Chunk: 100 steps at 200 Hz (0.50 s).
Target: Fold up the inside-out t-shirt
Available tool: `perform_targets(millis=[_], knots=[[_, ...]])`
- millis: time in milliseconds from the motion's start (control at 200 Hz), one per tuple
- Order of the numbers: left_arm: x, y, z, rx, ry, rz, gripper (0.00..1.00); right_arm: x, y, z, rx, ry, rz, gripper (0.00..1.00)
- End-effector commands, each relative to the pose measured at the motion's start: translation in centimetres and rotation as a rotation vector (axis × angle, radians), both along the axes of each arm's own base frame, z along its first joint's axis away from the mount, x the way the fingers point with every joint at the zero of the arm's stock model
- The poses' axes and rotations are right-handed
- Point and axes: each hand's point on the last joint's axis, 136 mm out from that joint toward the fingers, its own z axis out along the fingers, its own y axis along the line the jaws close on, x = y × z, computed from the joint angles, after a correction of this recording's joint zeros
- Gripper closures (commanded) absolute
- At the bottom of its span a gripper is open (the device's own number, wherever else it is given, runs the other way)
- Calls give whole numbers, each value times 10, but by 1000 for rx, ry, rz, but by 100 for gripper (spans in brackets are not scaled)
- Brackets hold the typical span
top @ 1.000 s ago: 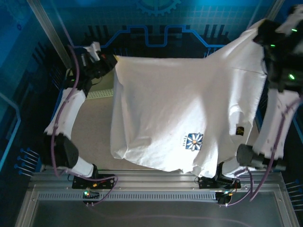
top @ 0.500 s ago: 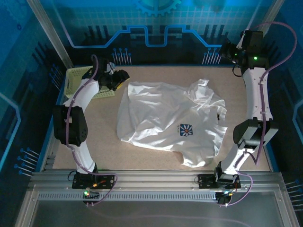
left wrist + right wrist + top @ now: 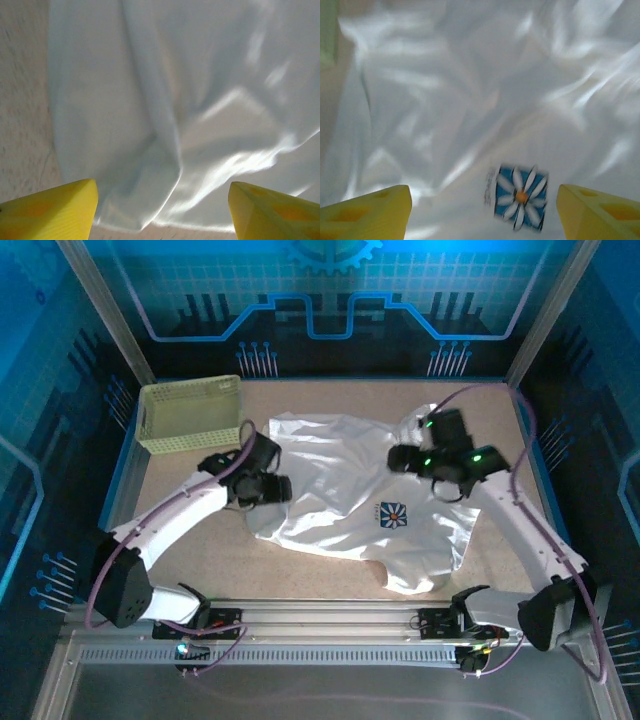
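Observation:
The white t-shirt (image 3: 340, 490) lies rumpled on the tan table (image 3: 185, 485), its blue flower graphic (image 3: 393, 513) facing up near the middle. My left gripper (image 3: 283, 488) hovers over the shirt's left edge. In the left wrist view it (image 3: 162, 220) is open, yellow fingertips (image 3: 55, 207) wide apart above a fold of the t-shirt (image 3: 165, 100), nothing between them. My right gripper (image 3: 398, 459) hangs over the shirt's upper right part. The right wrist view shows it (image 3: 482, 215) open above the t-shirt (image 3: 470, 90), with the graphic (image 3: 520, 197) between the spread fingers below.
A pale yellow-green lattice basket (image 3: 188, 412) stands at the back left of the table. Blue walls and metal posts ring the table. Bare tabletop (image 3: 20, 100) lies left of the shirt and along the back.
A second ago both grippers held the shirt stretched up high. They opened, the shirt dropped onto the table, and both arms have come down over it.

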Motion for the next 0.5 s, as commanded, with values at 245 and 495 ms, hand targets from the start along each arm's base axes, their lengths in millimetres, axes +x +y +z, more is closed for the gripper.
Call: perform_targets(millis=[245,495], knots=[[-21,4,-62,158,143,-43,33,-49,53,-125,36,292,1,24],[-25,3,-74,146,171,-44,32,-55,16,-167,-99,373,-159,24]])
